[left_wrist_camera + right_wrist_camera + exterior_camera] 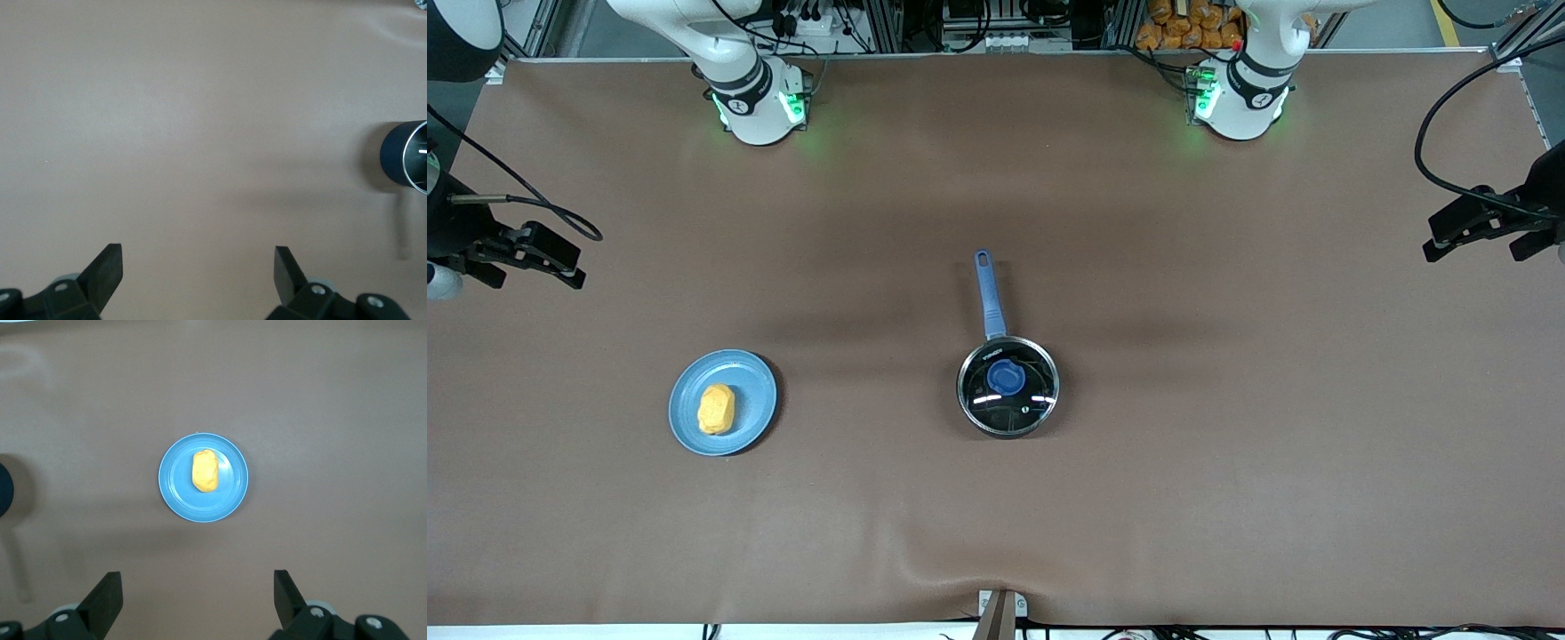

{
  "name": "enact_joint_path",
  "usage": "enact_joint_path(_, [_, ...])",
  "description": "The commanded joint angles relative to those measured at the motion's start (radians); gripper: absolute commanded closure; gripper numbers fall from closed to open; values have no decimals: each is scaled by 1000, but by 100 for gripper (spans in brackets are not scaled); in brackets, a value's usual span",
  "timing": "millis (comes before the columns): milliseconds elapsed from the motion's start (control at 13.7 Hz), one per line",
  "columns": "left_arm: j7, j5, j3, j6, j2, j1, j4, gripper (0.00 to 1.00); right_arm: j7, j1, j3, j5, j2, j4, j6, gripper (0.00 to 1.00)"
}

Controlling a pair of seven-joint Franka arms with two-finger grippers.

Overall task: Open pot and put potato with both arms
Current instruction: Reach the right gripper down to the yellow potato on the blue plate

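Both hands hang wide open and empty: the left hand (198, 267) well apart from the lidded pot (1008, 386). Right hand (198, 590) hovers near the potato (205, 471) on its plate (177, 495).

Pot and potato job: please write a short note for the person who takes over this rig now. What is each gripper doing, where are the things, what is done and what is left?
Left gripper: open, empty, waiting over the table at the left arm's end.
Right gripper: open, empty, waiting over the right arm's end.
Pot: mid-table, glass lid on it, blue knob on top, blue handle pointing toward the robots' bases.
Potato: lying on the light-blue plate, toward the right arm's end.
Done: nothing yet.
Left: lift the lid by its knob, pick the potato, put it in the pot.
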Motion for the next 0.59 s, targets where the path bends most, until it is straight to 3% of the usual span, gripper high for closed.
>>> enact_joint_path(0, [-6, 16, -1, 11, -27, -2, -24, 0, -23, -24, 13, 18, -6, 1, -5, 0])
enact_joint_path(220, [-19, 16, 1, 11, -20, -8, -21, 0, -23, -24, 13, 18, 1, -10, -5, 0])
enact_joint_path(512, [-62, 15, 1, -10, -20, -4, -18, 0, -25, -8, 18, 20, 99, -9, 17, 0])
